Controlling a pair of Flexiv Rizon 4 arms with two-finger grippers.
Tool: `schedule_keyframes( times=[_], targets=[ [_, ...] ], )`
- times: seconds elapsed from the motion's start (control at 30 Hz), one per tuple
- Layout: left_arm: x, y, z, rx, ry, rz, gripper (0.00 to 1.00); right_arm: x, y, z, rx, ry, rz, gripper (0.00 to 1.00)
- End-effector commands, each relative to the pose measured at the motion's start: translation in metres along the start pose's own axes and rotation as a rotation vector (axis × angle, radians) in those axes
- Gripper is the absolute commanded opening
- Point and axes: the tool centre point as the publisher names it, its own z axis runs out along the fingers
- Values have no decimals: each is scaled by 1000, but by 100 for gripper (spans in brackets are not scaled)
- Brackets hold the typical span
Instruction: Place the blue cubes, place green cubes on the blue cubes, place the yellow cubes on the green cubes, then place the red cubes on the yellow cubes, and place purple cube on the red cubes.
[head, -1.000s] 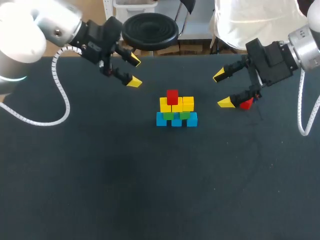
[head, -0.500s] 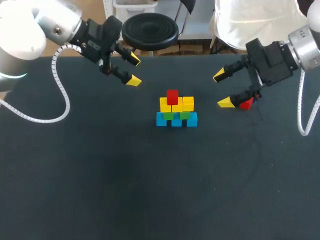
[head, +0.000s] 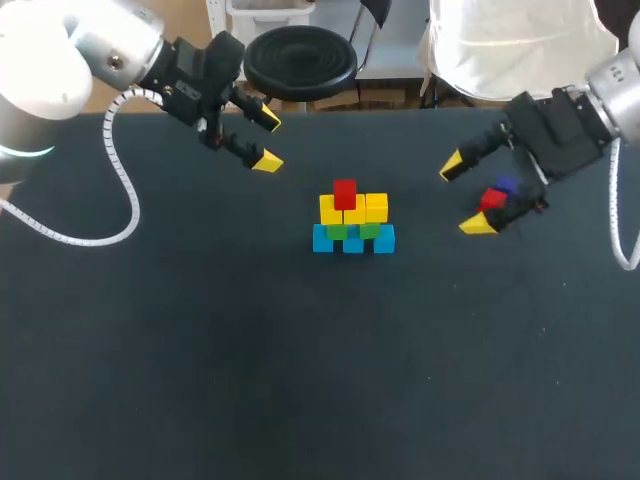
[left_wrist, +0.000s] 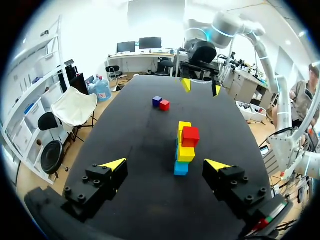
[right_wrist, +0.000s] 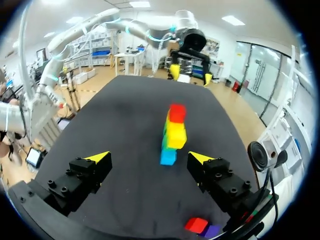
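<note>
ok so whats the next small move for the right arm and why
Probably centre the open right gripper over the loose red cube and lower to straddle it. Only one stacked red cube sits on the yellow cubes, and the right wrist view shows the loose one beside a finger, not between them.

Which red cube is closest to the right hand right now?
The loose red cube on the table beside the purple cube, by the right hand; the other red cube tops the stack.

Stack (head: 352, 222) mid-table; red cube (head: 491, 199), purple cube (head: 505, 185) beside a finger of right gripper (head: 464, 195).
</note>
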Motion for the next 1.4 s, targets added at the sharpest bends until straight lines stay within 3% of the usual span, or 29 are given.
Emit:
schedule_keyframes(
  times=[0.03, 0.27, 0.4, 0.6, 0.8, 0.93, 1.4],
  targets=[
    [0, 1, 0, 3, 2, 1, 100, 21, 8, -13, -17, 15, -9, 100],
    [0, 1, 0, 3, 2, 1, 100, 70, 15, -37, 13, -28, 22, 100],
    [0, 1, 0, 3, 2, 1, 100, 85, 11, -48, 18, -14, 29, 100],
    [0, 1, 0, 3, 2, 1, 100, 87, -2, -57, 92, 65, 119, 100],
    [0, 1, 0, 3, 2, 1, 100, 80, 7, -55, 140, 37, 137, 100],
    [0, 1, 0, 3, 2, 1, 100, 69, 10, -53, 177, 63, 176, 100],
    [0, 1, 0, 3, 2, 1, 100, 69, 10, -53, 177, 63, 176, 100]
  ],
)
